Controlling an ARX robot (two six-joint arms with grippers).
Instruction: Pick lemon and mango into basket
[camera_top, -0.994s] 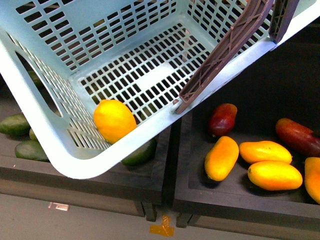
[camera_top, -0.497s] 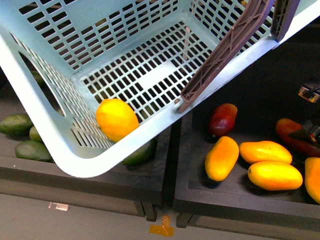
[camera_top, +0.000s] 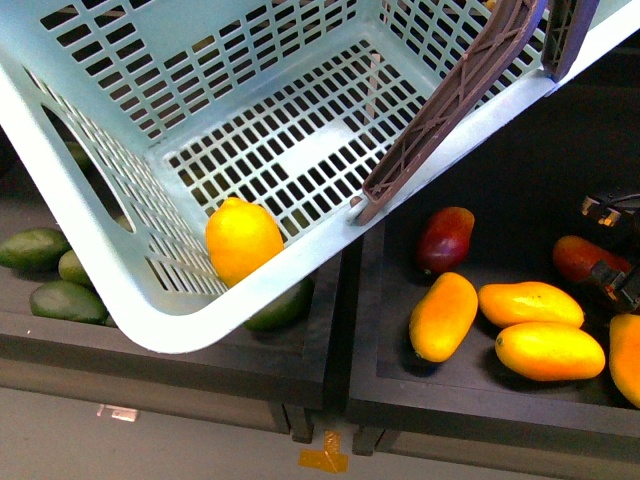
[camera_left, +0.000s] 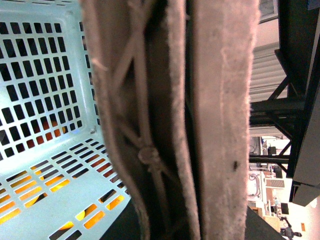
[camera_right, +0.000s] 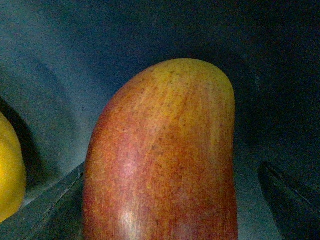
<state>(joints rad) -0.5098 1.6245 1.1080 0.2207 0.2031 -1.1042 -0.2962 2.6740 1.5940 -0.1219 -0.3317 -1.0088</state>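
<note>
- Lemon (camera_top: 243, 240) lies inside basket (camera_top: 150, 322); mango (camera_right: 165, 150) pickup in hand.
- Right gripper (camera_top: 611, 248) jaws released, flanking mango: next, clench, then lift toward basket.
- Left gripper jaws unseen: cannot tell.

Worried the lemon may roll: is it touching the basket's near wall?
Touching. The front view shows the lemon in the low corner of the tilted basket, no floor slots visible between it and the near wall.

Front view bright, sharp. Left wrist: brown-grey ribbed plastic handle (camera_left: 150, 125) blurred. Right wrist: dim around red-yellow oval mango (camera_right: 160, 165).
</note>
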